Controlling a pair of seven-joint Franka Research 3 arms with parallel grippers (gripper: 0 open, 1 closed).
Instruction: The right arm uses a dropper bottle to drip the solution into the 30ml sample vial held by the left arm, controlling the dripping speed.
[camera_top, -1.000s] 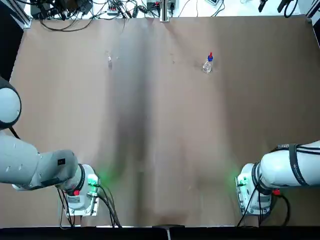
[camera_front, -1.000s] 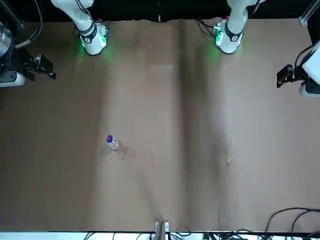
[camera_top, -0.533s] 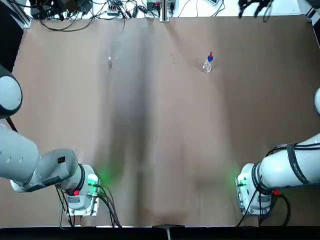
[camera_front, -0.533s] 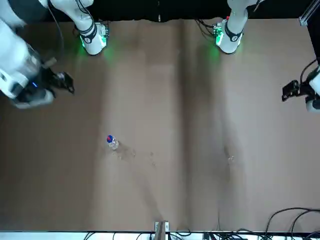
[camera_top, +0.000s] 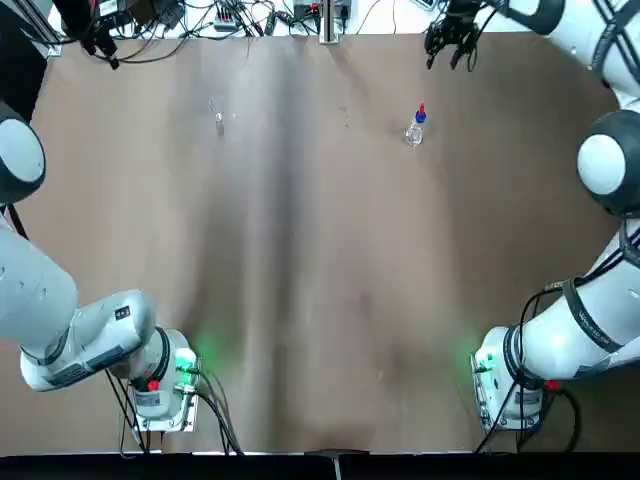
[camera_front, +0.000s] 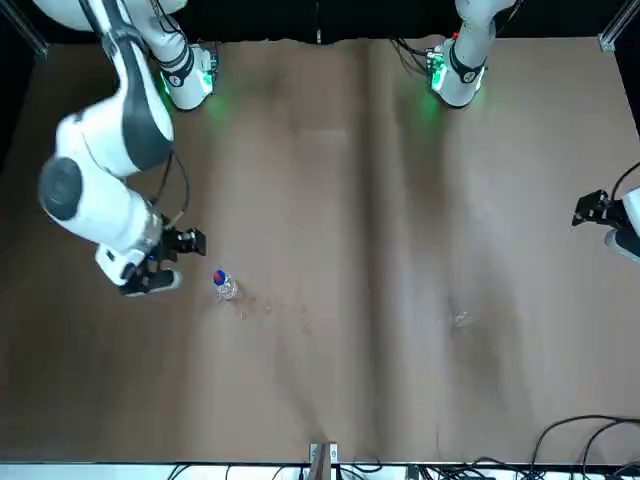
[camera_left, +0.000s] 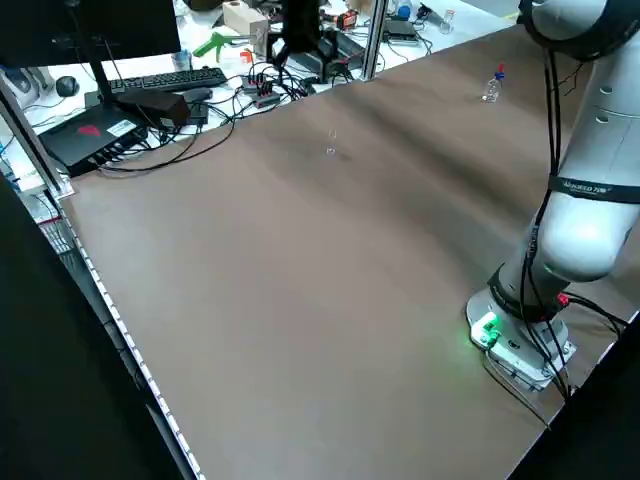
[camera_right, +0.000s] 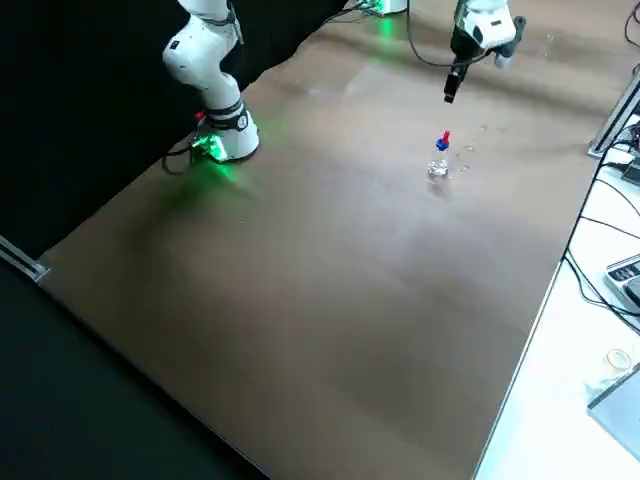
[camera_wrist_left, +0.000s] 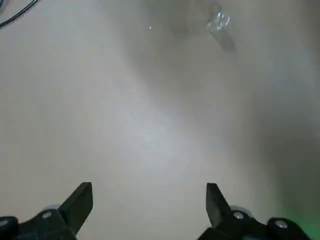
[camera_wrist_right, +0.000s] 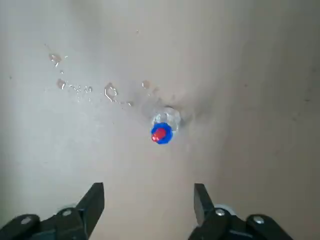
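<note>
Right wrist view: our open, empty right hand (camera_wrist_right: 149, 200) hovers above the dropper bottle (camera_wrist_right: 163, 129), likely approaching to grasp it next.

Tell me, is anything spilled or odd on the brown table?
Yes: small clear droplets lie scattered on the brown table beside the upright clear dropper bottle with blue collar and red top, like spilled solution.
</note>
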